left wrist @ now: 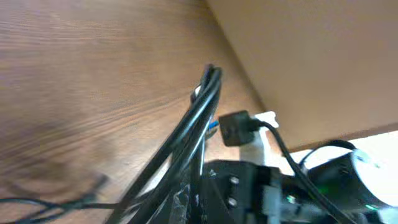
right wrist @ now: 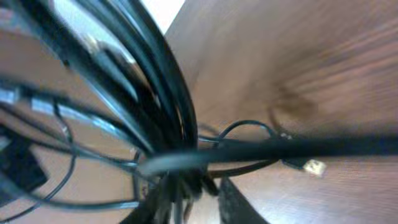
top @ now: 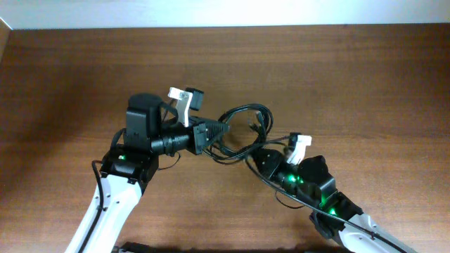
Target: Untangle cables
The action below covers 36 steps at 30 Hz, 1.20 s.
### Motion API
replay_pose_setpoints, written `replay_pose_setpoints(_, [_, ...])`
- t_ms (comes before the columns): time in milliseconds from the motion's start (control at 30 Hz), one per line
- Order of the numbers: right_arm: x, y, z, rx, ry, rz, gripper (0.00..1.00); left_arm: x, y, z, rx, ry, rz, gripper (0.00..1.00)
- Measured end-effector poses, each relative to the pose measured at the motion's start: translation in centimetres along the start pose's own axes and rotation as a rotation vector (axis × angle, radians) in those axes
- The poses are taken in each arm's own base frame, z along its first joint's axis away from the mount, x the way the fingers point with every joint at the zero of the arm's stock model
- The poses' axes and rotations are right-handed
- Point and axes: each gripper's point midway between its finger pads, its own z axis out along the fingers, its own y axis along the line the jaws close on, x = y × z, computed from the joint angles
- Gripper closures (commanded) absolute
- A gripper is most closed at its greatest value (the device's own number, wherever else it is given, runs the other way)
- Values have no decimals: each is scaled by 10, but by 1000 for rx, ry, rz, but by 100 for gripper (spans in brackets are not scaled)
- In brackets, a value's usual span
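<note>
L gripper (top: 216, 131), centre of overhead view, is clamping down on the cables (top: 246, 112), jaws narrowed to a tip pointing right. R gripper (top: 261, 159), just lower right of it, is also pinching the bundle. In the R wrist view the strands (right wrist: 168, 81) are converging at bottom centre, btwn dark finger shapes, but it's blurry. The cables are held up btwn the two grippers, mid-frame above the wood table (top: 70, 70). They're thin, black and glossy, looping up and right in an oval, w/ a looser thin strand sagging below. In the L wrist view several strands (left wrist: 205, 99) are running together diagonally, lower left to upper centre. A gold-tipped plug (right wrist: 314, 167) is showing at the right of the R wrist view.
</note>
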Motion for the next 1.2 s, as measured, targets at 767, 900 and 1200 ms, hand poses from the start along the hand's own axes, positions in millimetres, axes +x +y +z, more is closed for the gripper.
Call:
replay_pose_setpoints(767, [-5, -130, -56, 593, 111, -144, 96, -17, 107, -55, -482, -159, -178, 100])
replay_pose_setpoints(900, [-70, -93, -92, 648, 16, -195, 90, -20, 107, -56, -485, -172, -169, 100])
replay_pose_setpoints(1200, [-50, -8, -71, 250, 238, -211, 12, -50, 37, -108, -443, -383, 10, 100])
